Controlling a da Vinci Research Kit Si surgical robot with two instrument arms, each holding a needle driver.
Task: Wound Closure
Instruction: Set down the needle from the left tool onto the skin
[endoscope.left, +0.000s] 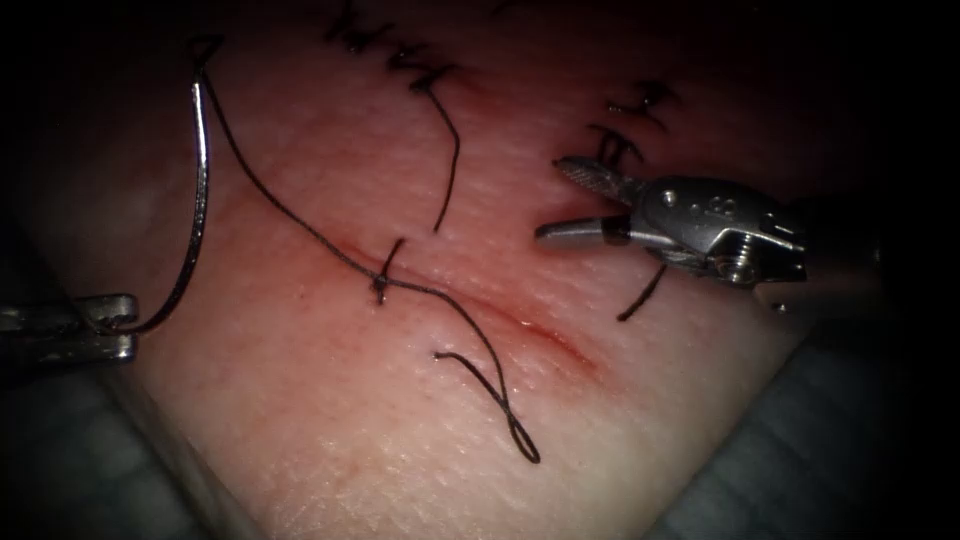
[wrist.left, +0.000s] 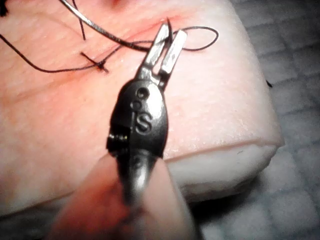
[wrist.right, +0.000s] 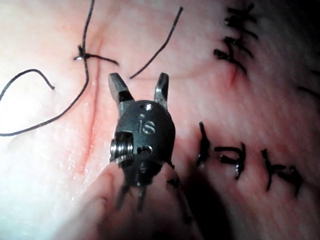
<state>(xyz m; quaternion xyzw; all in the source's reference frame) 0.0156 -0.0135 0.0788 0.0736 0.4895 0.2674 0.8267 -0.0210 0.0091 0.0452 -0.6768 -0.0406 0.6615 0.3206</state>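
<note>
Left pincer (endoscope.left: 105, 325) is gripping the needle (endoscope.left: 198, 190) near its tip end, clear of the tissue (endoscope.left: 330, 440) left of the cut (endoscope.left: 540, 335), right pincer (endoscope.left: 575, 205) hanging open and empty; risk: trailing thread (endoscope.left: 300, 228) snagging, loading the knot (endoscope.left: 380, 290).

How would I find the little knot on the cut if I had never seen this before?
Start at the pink tissue and follow the reddish cut that slants across it. The knot sits on that line, between the curved needle and the right tool. Unlike the older dark stitches, long thread lies across it.
</note>
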